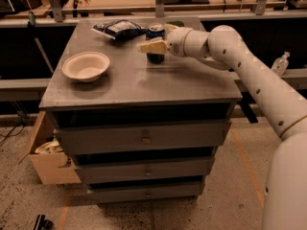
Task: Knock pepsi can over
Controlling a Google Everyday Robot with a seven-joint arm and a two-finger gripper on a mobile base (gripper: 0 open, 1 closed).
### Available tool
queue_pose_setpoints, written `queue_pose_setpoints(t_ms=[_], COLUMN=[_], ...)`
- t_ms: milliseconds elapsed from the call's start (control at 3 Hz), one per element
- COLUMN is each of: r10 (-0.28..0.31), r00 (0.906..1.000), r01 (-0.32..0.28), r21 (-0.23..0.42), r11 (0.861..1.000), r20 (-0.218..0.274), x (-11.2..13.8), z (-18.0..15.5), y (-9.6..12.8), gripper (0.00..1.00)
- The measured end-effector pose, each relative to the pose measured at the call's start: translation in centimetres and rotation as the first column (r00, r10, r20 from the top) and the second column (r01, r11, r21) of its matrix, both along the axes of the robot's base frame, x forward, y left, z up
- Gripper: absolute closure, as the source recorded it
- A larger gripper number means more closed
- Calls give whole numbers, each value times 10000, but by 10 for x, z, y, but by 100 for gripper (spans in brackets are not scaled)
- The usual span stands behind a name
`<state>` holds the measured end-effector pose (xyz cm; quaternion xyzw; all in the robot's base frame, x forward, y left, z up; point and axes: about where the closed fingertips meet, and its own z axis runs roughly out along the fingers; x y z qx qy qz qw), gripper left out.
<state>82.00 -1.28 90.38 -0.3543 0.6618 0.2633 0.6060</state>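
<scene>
The pepsi can (pixel 155 32), dark blue with a silver top, stands upright at the back middle of the grey cabinet top (pixel 144 87). My gripper (pixel 142 46) reaches in from the right on the white arm. Its near cream finger lies across the front of the can's middle, with the tip just past its left side. The gripper is open and holds nothing. I cannot tell whether it touches the can.
A white bowl (pixel 86 66) sits at the left of the top. A dark crinkly snack bag (pixel 119 28) lies behind the can to the left. An open cardboard box (pixel 48 159) stands on the floor at the lower left. A wooden bench runs behind.
</scene>
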Motion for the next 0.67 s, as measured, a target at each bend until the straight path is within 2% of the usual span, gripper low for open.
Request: queue_pose_setpoints(t_ms=[333,667], r10=[341,381], r00=[9993,9992], r01=[-340,-374], r21=[-76,-608], r11=[9994,9975], r20=[154,113], x=[4,1], z=[3,3], y=[15,17], gripper=[40,64])
